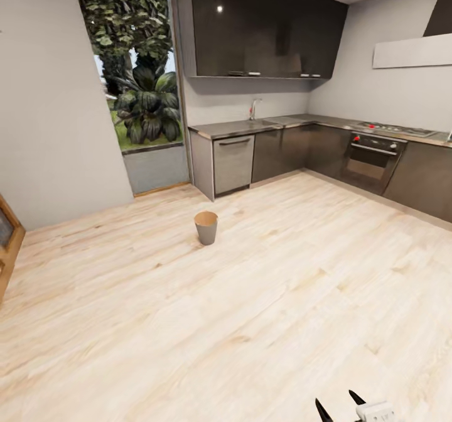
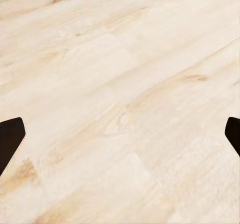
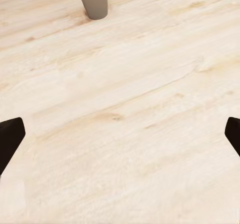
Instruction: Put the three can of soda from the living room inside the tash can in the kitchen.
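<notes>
Grey tash can [image 1: 206, 227] alone on wood floor [image 1: 282, 296].

Tash can [image 1: 206, 228]: grey outside, brown wood tone inside. Floor [image 1: 263, 296]: pale blond wood with darker tan grain streaks; cabinet fronts [image 1: 282, 152] dark grey, upper cabinets [image 1: 263, 23] glossy near-black, walls [image 1: 50, 95] light grey. Gripper fingertips [image 3: 10, 136] black; foliage at window [image 1: 141, 64] deep green.

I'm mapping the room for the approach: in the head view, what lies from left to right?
Window with plants → tash can on the floor → dishwasher front → sink faucet → oven.
</notes>
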